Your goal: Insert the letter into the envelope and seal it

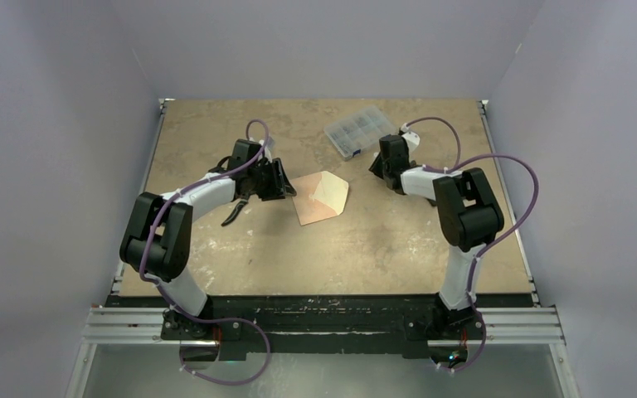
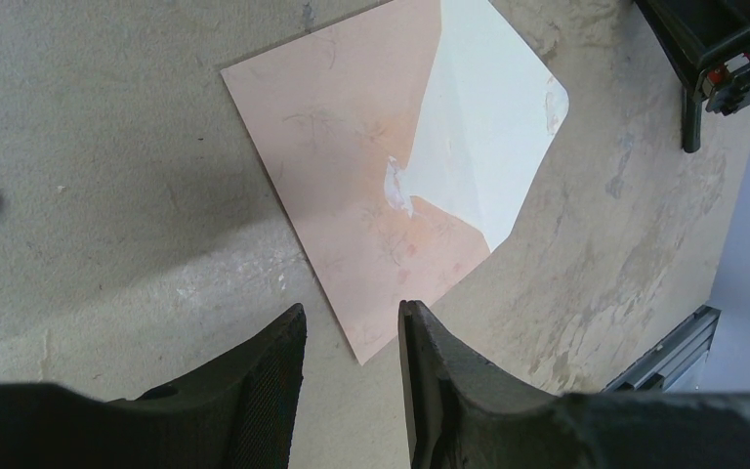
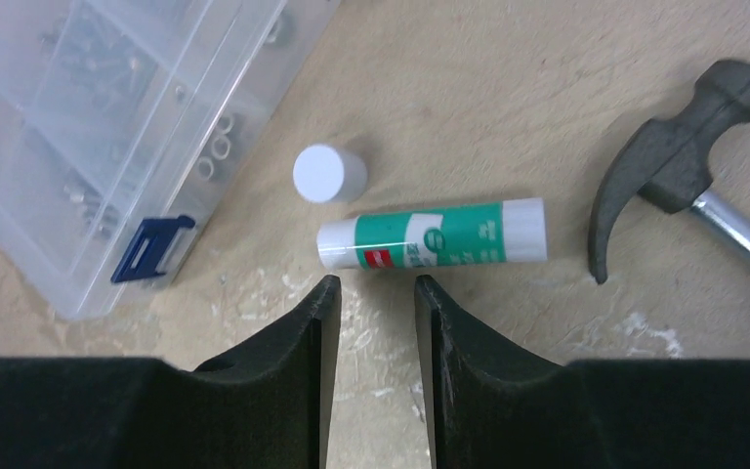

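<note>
The envelope (image 1: 322, 197) lies flat mid-table, its pointed flap open to the right and showing its pale cream inner face (image 2: 488, 127). There is a whitish smear near the flap's fold. The letter does not show as a separate sheet in any view. My left gripper (image 1: 286, 189) is open and empty just left of the envelope. In the left wrist view, the gripper (image 2: 352, 311) has the envelope's near corner (image 2: 361, 347) between its fingers. My right gripper (image 1: 379, 166) is open and empty, low over the table by a glue stick (image 3: 433, 234).
The glue stick's white cap (image 3: 329, 173) stands loose beside it. A clear compartment box (image 1: 360, 130) of small parts sits at the back. A hammer (image 3: 664, 186) lies right of the glue stick. A dark curved tool (image 1: 236, 214) lies under the left arm.
</note>
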You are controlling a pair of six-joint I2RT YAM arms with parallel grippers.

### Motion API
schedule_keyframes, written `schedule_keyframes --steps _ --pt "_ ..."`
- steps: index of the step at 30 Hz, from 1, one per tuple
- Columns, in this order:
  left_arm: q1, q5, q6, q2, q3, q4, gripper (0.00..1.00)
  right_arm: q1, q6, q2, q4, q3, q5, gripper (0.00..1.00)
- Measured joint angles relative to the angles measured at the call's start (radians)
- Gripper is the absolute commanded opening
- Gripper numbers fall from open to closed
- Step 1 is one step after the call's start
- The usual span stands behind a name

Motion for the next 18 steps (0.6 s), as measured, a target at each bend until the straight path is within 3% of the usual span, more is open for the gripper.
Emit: schedule_keyframes --steps 18 --pt "0.000 -0.001 0.000 0.000 0.000 -0.001 0.39 0.000 -0.039 0.026 -0.021 0.042 0.051 0.38"
